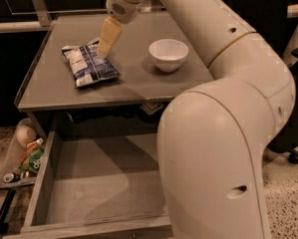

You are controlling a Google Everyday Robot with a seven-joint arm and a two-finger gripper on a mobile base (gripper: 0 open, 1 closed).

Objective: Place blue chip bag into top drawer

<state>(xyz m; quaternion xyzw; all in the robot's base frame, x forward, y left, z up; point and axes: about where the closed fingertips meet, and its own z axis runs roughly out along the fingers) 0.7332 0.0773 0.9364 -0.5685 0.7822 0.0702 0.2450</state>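
Observation:
The blue chip bag (89, 63) lies flat on the grey tabletop (123, 78), left of centre. The gripper (105, 48) hangs from the white arm with its pale yellow fingers (108, 36) pointing down. Their tips hover well above the bag's upper right edge. The top drawer (98, 183) is pulled open below the tabletop, its flat grey bottom bare. The arm's big white elbow covers the drawer's right part.
A white bowl (168, 54) stands on the tabletop to the right of the bag. A tray (9, 166) with a pale round thing and colourful items sits on the floor at the left of the drawer. A metal rail (19, 26) runs behind the table.

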